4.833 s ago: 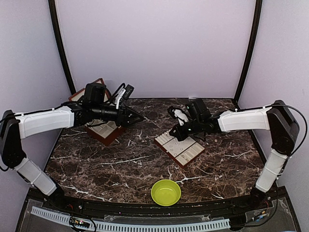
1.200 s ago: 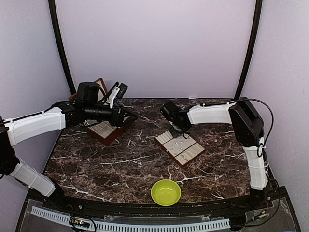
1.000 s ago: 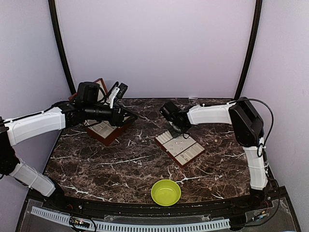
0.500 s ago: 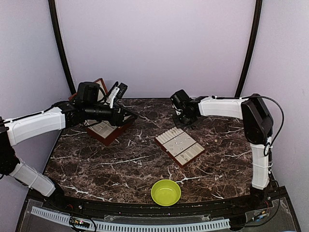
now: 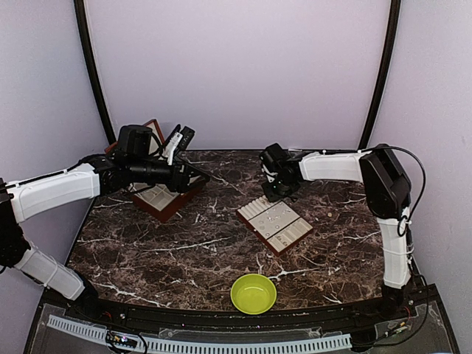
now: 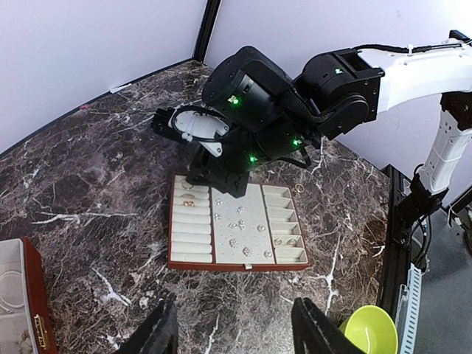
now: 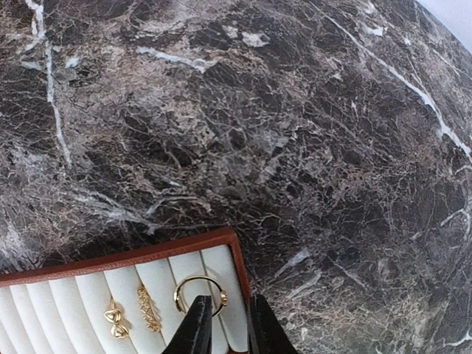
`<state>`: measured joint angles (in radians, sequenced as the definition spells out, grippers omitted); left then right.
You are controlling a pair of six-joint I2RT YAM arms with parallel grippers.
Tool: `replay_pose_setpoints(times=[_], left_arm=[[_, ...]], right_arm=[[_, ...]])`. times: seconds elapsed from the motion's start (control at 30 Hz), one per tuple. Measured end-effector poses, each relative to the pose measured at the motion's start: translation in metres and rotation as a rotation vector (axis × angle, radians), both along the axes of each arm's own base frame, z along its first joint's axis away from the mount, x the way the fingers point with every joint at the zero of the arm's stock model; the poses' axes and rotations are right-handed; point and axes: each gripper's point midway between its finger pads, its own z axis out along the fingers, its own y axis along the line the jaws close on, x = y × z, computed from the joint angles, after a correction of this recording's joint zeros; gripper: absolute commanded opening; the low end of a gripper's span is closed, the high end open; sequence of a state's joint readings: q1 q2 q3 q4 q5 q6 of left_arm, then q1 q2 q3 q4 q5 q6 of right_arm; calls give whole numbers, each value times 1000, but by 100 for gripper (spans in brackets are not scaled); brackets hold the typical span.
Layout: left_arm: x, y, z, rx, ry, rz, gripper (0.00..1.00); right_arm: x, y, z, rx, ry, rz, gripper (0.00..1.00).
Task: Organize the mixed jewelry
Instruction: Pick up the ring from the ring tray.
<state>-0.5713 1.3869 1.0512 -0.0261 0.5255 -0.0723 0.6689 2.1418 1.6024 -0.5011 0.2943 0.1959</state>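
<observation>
The jewelry tray (image 5: 291,237) lies mid-table. Its cream rows (image 7: 140,284) hold a gold ring (image 7: 193,281) and two small gold pieces (image 7: 113,318). My right gripper (image 7: 227,326) hangs just above the ring at the tray's far corner (image 5: 258,204). The jaws are narrowly open with nothing between them, and the left fingertip (image 7: 198,324) covers part of the ring. Several tiny pale pieces (image 6: 240,227) sit in the tray's middle panel. A loose ring (image 6: 300,189) lies on the marble past the tray. My left gripper (image 6: 234,318) is open and empty, held high above the table near the hinged box (image 5: 164,199).
A lime-green bowl (image 5: 254,293) stands near the table's front edge. The red-brown box (image 6: 35,310) sits at the back left, its lid raised. The right arm (image 6: 324,96) stretches over the tray's far side. Walls close the table at the back and sides.
My right gripper moved off the tray's far end, swung toward the back wall, then came back down to the tray's far corner. The left arm has stayed put over the last second.
</observation>
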Motion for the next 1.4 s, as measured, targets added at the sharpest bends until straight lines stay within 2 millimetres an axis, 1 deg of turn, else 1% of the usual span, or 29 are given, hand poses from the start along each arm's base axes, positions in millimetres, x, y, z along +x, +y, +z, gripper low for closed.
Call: replay_pose_setpoints(times=[0.4,0.63,0.87,0.9,0.97,1.23,1.4], left_arm=[[1,1,0,2,-1,7,56],[1,1,0,2,-1,7,56],[1,1,0,2,0,8,56],[1,1,0,2,0,8,56],[1,1,0,3,-1,9,56],[2,1,0,0,4,13,55],[2,0,0,-19,25,27,55]], right_arm=[[2,1,-2,13,1,0,13],[6,1,-2,27,-6,-4,8],[6,3,-5,36,2,2,7],[6,3,-6,37,2,3,6],[7,3,-6,39,2,4,0],[9,5,-6,49,-11,7,0],[5,1,-4,57,-28,5,0]])
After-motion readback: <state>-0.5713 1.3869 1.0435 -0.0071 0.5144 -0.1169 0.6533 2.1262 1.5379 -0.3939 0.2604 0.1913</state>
